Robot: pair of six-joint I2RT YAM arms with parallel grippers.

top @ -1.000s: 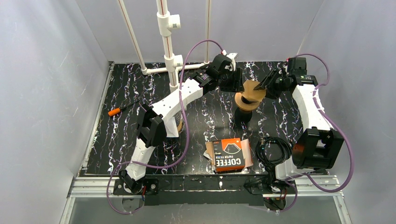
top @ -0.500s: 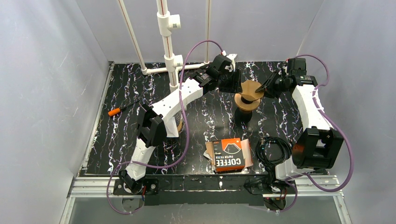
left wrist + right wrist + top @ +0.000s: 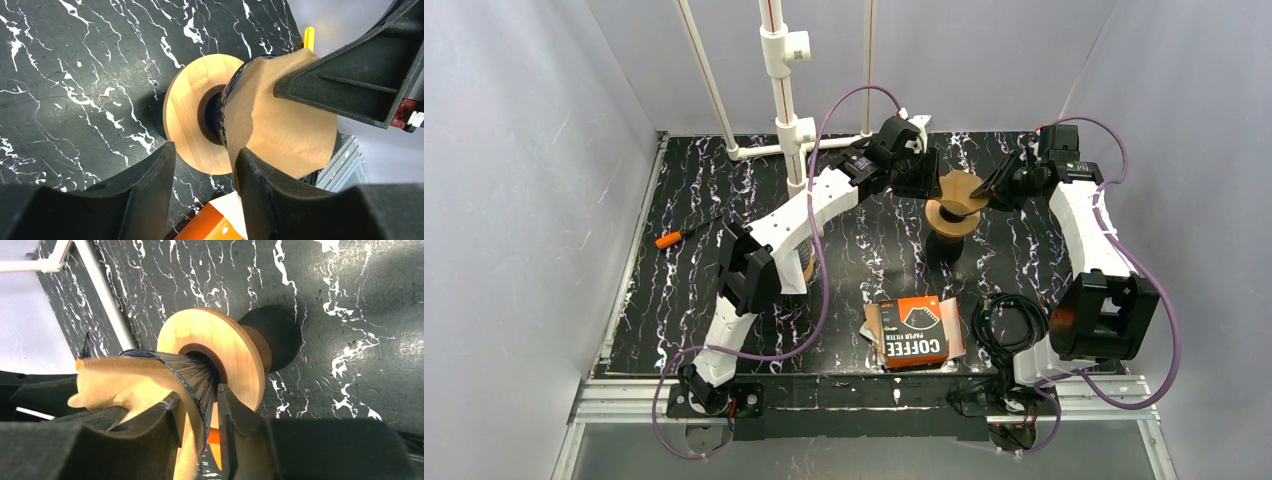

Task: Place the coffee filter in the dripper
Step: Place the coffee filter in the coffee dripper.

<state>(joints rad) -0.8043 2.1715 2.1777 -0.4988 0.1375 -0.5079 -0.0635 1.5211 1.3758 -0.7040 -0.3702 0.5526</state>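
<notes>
The dripper [image 3: 951, 214] is a dark glass cone in a round wooden collar [image 3: 192, 125], standing at the back middle of the table. A brown paper coffee filter [image 3: 964, 187] sits in its mouth, its loose edge standing above the rim [image 3: 290, 125]. My right gripper [image 3: 200, 425] has narrowed over the rim from the right. One finger [image 3: 145, 427] lies on the filter inside and the other finger [image 3: 237, 417] is outside the glass wall [image 3: 192, 372], so paper and wall are between them but not yet pinched. My left gripper [image 3: 205, 190] stands open at the cone's left side, one fingertip [image 3: 260, 170] touching the filter's edge.
An orange coffee filter box [image 3: 916, 331] lies near the table's front, also seen under the left fingers [image 3: 210, 225]. A black coiled cable [image 3: 1009, 322] lies beside the right arm's base. An orange-handled screwdriver [image 3: 686, 234] rests at the left. White pipes [image 3: 782, 90] rise at the back.
The right gripper's jaws have narrowed from wider apart around, but not closed on, the filter and dripper wall. The left gripper and both arms have hardly moved.
</notes>
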